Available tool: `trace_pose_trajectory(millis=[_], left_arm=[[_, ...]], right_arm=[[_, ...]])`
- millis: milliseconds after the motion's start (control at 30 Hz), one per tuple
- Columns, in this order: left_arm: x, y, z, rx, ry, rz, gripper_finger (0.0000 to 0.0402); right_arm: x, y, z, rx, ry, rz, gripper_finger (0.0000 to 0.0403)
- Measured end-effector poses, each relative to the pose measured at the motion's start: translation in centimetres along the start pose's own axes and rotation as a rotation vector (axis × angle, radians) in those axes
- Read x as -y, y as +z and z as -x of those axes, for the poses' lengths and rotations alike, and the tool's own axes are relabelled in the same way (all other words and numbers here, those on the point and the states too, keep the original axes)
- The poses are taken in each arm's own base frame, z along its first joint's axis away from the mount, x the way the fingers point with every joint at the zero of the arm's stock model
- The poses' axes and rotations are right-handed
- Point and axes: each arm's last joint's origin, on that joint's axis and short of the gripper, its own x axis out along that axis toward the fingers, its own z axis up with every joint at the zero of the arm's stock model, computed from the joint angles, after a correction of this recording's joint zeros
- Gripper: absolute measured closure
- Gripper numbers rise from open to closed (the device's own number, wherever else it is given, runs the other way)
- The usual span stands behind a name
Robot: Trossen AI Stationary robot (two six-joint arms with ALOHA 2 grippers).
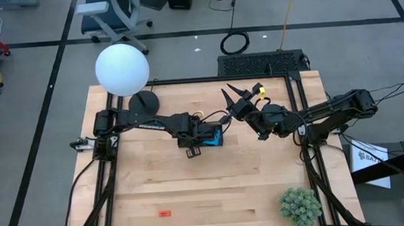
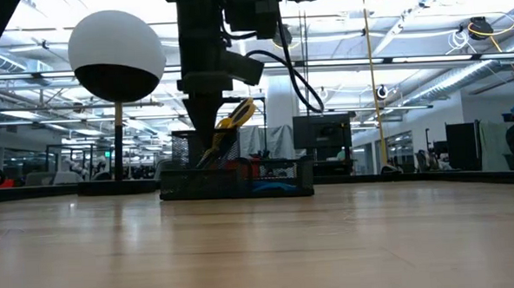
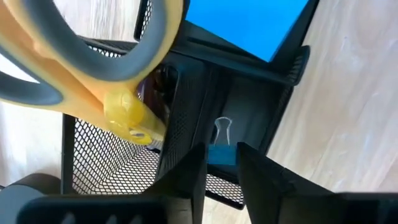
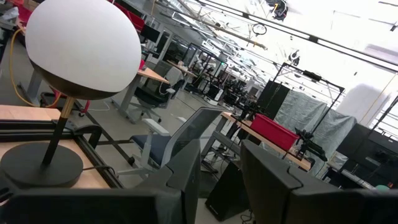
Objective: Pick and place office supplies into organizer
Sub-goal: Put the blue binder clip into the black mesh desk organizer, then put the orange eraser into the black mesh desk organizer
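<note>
The black mesh organizer (image 1: 202, 138) stands mid-table. In it yellow-handled scissors (image 3: 93, 62) stand tilted, blades down, and a bright blue pad (image 3: 249, 25) sits in another compartment. My left gripper (image 3: 221, 168) points down over the organizer, open by a narrow gap. A small blue binder clip (image 3: 221, 154) with a silver wire handle shows in that gap, down in a compartment. A tiny red piece (image 1: 165, 213) lies on the table near the front edge. My right gripper (image 1: 235, 95) hangs open, raised above the table's far right part, holding nothing.
A lamp with a white globe (image 1: 122, 69) on a black round base (image 1: 144, 101) stands at the far left, close to the left arm. A green plant ball (image 1: 299, 206) sits at the near right corner. Bare wood lies between the organizer and the front edge.
</note>
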Motion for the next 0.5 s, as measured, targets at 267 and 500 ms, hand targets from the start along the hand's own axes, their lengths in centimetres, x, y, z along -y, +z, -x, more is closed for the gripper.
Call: trace_pose_trajectory(millis=[267,500], left_arm=[[0.08,-0.48,-0.84,-0.024,0.008,0.003,0.0262],[0.5,-0.72,-0.89,-0.029,0.019,0.038,0.0244]], right_arm=[[0.0,0.0,0.0,0.0,0.0,0.0,0.0298],[0.0,0.0,0.0,0.0,0.0,0.0,0.0298]])
